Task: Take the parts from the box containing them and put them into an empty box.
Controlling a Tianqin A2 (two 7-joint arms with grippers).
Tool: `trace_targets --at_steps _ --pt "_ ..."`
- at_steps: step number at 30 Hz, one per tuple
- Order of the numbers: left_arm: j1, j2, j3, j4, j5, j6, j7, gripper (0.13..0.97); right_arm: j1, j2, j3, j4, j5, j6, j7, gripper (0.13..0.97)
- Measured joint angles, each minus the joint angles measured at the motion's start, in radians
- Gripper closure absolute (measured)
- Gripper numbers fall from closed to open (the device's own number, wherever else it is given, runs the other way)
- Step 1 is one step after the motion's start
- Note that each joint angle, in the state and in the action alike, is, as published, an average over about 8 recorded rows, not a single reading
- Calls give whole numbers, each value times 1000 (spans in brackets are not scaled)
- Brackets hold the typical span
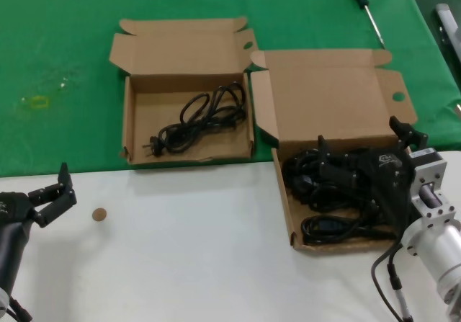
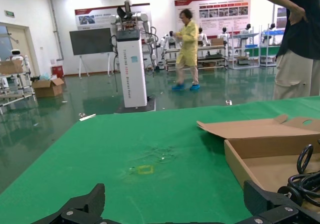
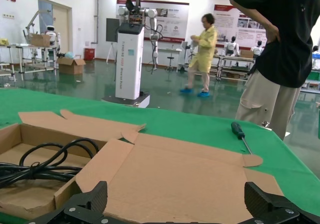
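The box with the tall lid [image 1: 328, 95] stands at the right and holds a pile of black power cords [image 1: 324, 189]. My right gripper [image 1: 360, 145] is open just above that pile, holding nothing; in the right wrist view [image 3: 177, 199] it faces the lid panel [image 3: 175, 174]. The shallow box with the short lid [image 1: 140, 124] stands at the left and holds one looped cord [image 1: 202, 120], also seen in the right wrist view [image 3: 40, 164]. My left gripper [image 1: 66, 189] is open and empty at the near left, over the white table.
A green-handled screwdriver [image 1: 364, 5] lies on the green cloth [image 1: 65, 63] behind the right box. A small brown disc [image 1: 99, 214] lies on the white table [image 1: 187, 250]. A person [image 3: 280, 58] stands at the table's far side.
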Motion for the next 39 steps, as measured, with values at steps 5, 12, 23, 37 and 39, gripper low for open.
trace_targets --at_steps 5,12,23,37,39 --pt "0 0 0 0 0 0 0 132 0 0 0 0 0 0 0 129" --pt "0 0 0 0 0 0 0 132 0 0 0 0 0 0 0 129" --pt "0 0 0 0 0 0 0 132 0 0 0 0 0 0 0 129" --pt "0 0 0 0 0 0 0 132 0 0 0 0 0 0 0 129" --pt "0 0 0 0 0 0 0 132 0 0 0 0 0 0 0 129"
